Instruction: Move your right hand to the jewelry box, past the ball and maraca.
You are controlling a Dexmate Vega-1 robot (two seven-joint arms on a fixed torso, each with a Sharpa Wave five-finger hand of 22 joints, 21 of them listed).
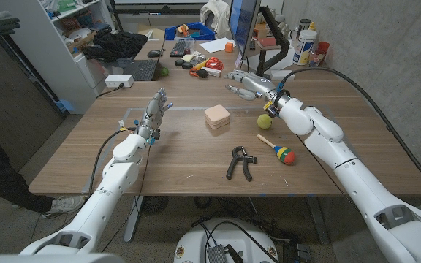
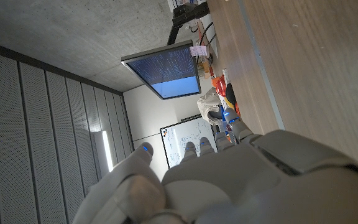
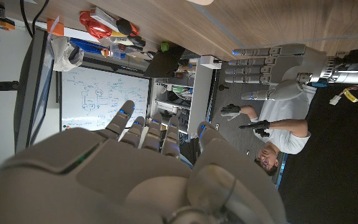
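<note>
A pale pink square jewelry box [image 1: 216, 116] lies near the middle of the wooden table [image 1: 181, 157]. To its right sits a yellow-green ball [image 1: 264, 121], and nearer the front lies a maraca [image 1: 278, 150] with a multicoloured head. My right hand [image 1: 248, 84] hovers behind the ball and to the right of the box, fingers stretched out toward the left and holding nothing; its back shows in the right wrist view [image 3: 148, 168]. My left hand [image 1: 156, 111] stands left of the box with its fingers apart and pointing toward the table's far end, empty. It also appears in the left wrist view [image 2: 216, 180] and the right wrist view [image 3: 272, 62].
A black hand-grip exerciser [image 1: 240, 162] lies in front of the box. A monitor [image 1: 241, 22], a keyboard [image 1: 178, 48], a laptop [image 1: 137, 70] and small clutter crowd the far end. A person's legs [image 1: 2, 175] show at the left edge.
</note>
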